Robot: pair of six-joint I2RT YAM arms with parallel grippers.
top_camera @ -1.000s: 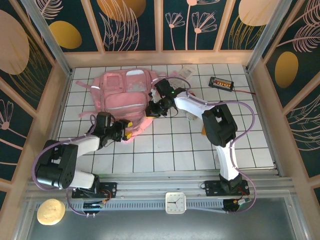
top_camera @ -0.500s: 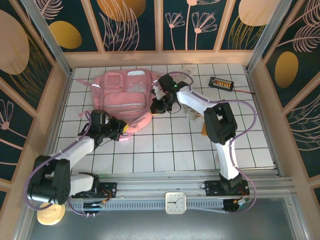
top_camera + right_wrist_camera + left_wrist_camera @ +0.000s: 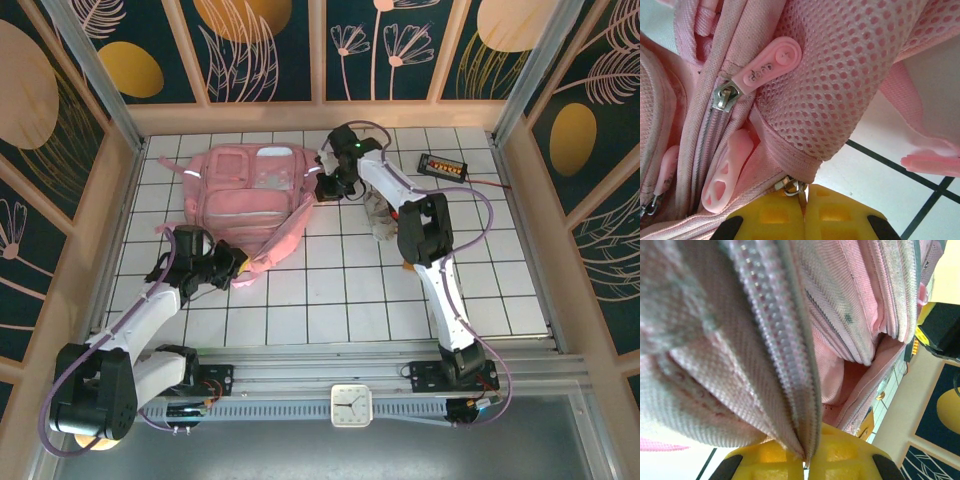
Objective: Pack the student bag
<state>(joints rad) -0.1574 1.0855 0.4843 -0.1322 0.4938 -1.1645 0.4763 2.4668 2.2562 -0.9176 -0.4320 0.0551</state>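
Pink student bag (image 3: 245,185) lies flat on the tiled counter (image 3: 340,300), left of centre toward the far side, front pockets up. Left fingers (image 3: 232,268) are at the bag's near edge, clamped together on a pink zipper seam (image 3: 785,355) pulled up between them. Right fingers (image 3: 322,188) are at the bag's right edge, about midway along, shut on the fabric edge at a small metal zipper slider (image 3: 792,186), with a pink rubber pull tab (image 3: 767,65) just beside the mesh there.
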